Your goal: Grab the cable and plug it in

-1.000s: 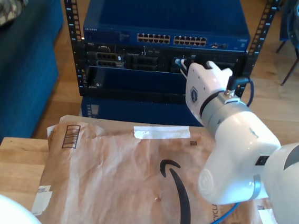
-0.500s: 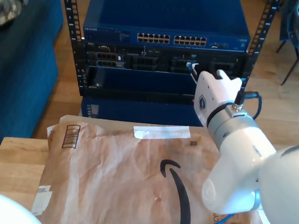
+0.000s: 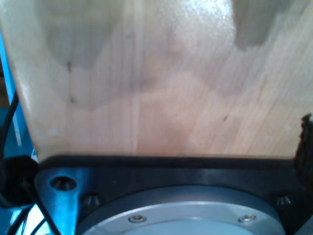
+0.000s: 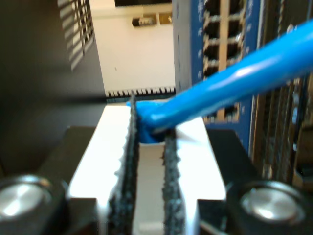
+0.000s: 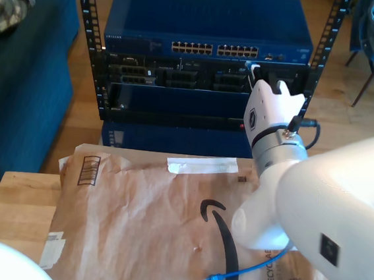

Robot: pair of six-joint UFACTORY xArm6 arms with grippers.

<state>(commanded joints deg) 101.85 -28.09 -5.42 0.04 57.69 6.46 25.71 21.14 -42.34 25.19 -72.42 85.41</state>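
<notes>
my second end effector [image 4: 149, 147] is closed tight on the cable [image 4: 230, 83], the bright-blue line pinched between its two ridged black pads [image 4: 170, 171] and running out past the port rows of the blue network switch [image 4: 220, 44]. in the exterior view that end effector [image 5: 255, 70] sits right up at the front of the rack [image 5: 202, 82], just below the switch's [image 5: 207, 29] row of ports toward the exterior view's right. the cable's free end [image 5: 240, 274], with its small plug, lies on the brown paper mailer [image 5: 152, 223] that covers the wooden worktop [image 5: 16, 196], near the bottom edge of the exterior view. the first wrist view looks onto pale wood [image 3: 156, 78] above a black and metal flange; whether my first end effector is open or closed cannot be told from it.
</notes>
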